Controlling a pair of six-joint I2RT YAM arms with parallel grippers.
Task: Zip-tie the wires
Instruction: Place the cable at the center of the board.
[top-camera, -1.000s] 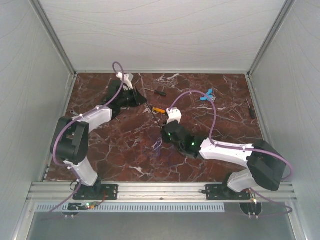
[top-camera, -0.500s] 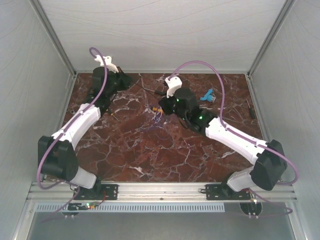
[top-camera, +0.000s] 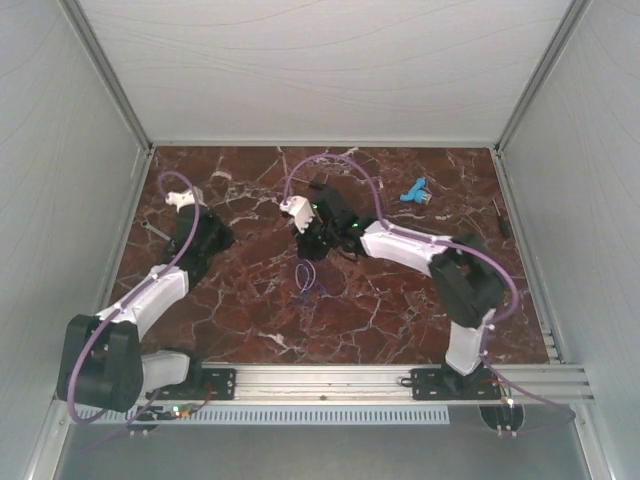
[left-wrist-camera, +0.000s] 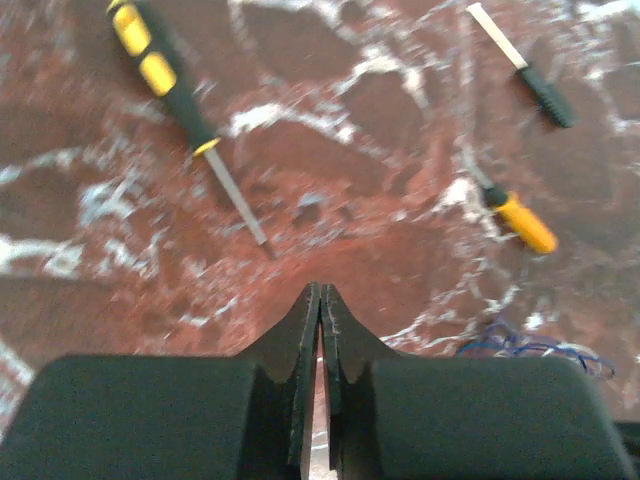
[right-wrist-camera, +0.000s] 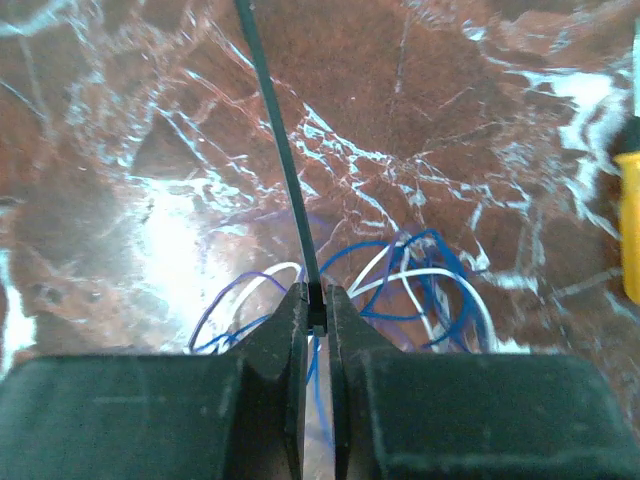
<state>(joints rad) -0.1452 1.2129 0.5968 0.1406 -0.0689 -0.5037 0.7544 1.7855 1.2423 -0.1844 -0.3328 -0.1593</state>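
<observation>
The wires (right-wrist-camera: 420, 280) are thin blue, purple and white loops lying on the marble just beneath my right gripper (right-wrist-camera: 316, 300). That gripper is shut on a black zip tie (right-wrist-camera: 285, 160), whose strap runs up and away from the jaws. From above, the wires (top-camera: 305, 278) lie mid-table, just nearer than the right gripper (top-camera: 308, 240). My left gripper (left-wrist-camera: 320, 295) is shut with nothing in it and hangs over bare marble, with the wires (left-wrist-camera: 535, 345) at its lower right. It sits at the table's left (top-camera: 216, 240).
A yellow-and-black screwdriver (left-wrist-camera: 165, 75), an orange-handled one (left-wrist-camera: 523, 222) and a black-handled tool (left-wrist-camera: 545, 95) lie ahead of the left gripper. A blue object (top-camera: 413, 191) lies at the back right. A dark tool (top-camera: 503, 218) rests near the right wall.
The left arm has pulled back from the far edge to the left side. The right arm has swung left, its gripper now over the wires. Both grippers stay shut.
</observation>
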